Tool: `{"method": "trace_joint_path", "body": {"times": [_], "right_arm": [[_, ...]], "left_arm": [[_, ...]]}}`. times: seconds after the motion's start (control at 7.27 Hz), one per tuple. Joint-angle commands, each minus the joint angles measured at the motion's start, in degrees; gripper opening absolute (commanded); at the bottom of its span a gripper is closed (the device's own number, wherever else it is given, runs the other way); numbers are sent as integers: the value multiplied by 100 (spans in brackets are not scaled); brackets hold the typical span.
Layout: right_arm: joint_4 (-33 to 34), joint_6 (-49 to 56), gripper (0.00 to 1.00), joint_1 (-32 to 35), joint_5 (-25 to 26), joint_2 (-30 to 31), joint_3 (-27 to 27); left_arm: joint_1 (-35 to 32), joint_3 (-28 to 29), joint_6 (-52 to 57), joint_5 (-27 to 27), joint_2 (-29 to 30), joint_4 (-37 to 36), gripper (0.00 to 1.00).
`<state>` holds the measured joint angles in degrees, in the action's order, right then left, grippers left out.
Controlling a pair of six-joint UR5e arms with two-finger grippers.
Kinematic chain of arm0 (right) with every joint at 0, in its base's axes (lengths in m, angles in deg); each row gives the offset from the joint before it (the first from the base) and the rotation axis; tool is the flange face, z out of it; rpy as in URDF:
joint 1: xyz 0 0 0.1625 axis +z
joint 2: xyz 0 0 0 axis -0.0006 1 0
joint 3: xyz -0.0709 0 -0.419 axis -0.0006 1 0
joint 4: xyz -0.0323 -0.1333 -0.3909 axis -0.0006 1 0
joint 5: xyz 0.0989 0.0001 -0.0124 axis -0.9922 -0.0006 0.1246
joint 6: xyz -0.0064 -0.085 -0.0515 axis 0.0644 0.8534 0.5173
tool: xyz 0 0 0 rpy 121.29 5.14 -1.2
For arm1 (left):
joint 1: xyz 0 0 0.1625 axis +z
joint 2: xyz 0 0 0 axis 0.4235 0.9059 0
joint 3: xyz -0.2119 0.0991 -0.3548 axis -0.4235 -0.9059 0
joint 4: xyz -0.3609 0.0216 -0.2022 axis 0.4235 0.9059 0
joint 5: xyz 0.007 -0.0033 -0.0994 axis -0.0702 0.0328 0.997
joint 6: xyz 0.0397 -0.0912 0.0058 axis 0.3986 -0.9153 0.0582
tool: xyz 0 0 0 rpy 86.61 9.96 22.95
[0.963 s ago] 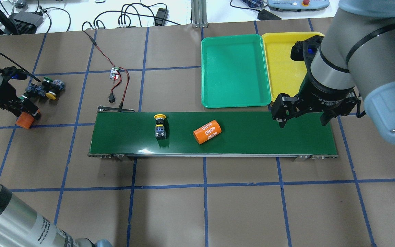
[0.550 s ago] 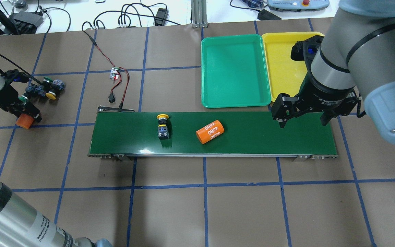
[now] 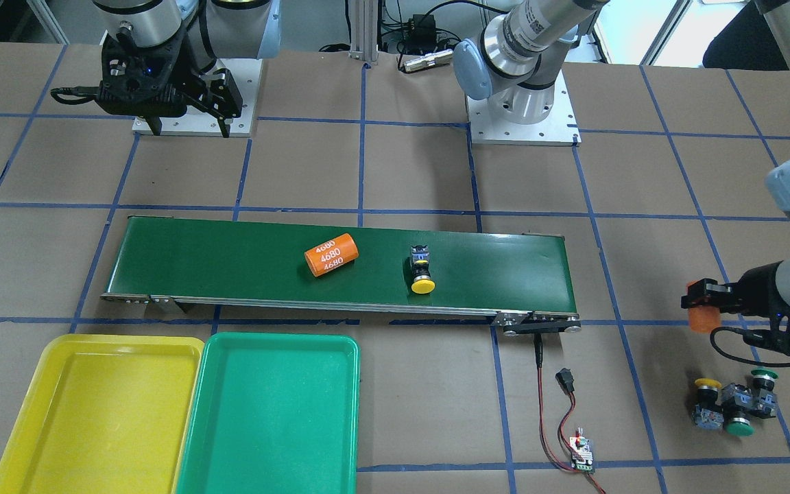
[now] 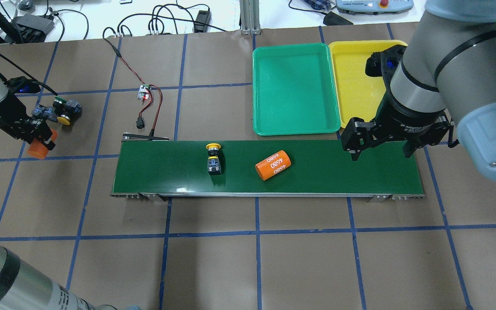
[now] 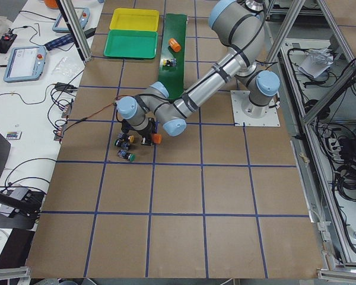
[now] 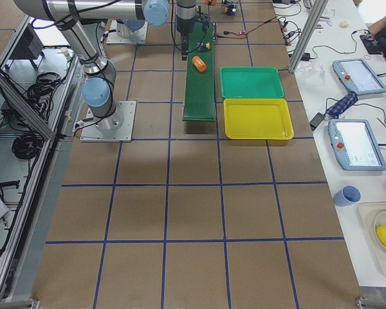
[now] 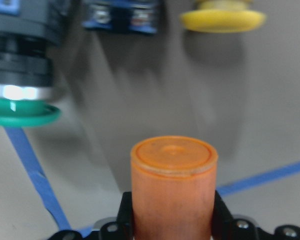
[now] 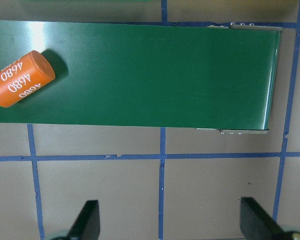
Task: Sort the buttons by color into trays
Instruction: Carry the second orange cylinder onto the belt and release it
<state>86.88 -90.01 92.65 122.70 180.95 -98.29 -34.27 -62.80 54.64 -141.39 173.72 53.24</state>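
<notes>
Sorting hasn't really begun: the green tray [image 4: 295,88] and yellow tray [image 4: 353,82] are both empty. One yellow-capped button [image 4: 214,159] lies on its side mid conveyor belt [image 4: 166,165], near a loose orange cylinder [image 4: 273,165]. The other three buttons [image 4: 60,113] are bunched on the tabletop [image 4: 256,267], probably touching, though it's too small to call. I'd guess these things are light, hard plastic and not fragile, but the domed cap looks slick and would squirt out of a pinch. So grab the blocky body across its flat sides, low down. The right fingers [image 8: 88,220] are spread wide and empty over the belt's tray end. The left fingers [image 7: 124,217] are clamped on another orange cylinder [image 7: 173,185] beside that bunch.
</notes>
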Motion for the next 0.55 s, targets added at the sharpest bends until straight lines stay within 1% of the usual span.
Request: {"method": "trace_joint_path", "body": {"times": [0.0, 0.14, 0.41], "right_arm": [[0, 0, 100, 4, -5, -1, -3], [0, 0, 100, 4, -5, -1, 6], [0, -9, 100, -5, -5, -1, -3]], "left_arm": [[-674, -449, -103, 43, -723, 261, 0], [-1060, -609, -15, 51, -987, 244, 0], [-1816, -611, 1104, 34, -1208, 183, 0]]}}
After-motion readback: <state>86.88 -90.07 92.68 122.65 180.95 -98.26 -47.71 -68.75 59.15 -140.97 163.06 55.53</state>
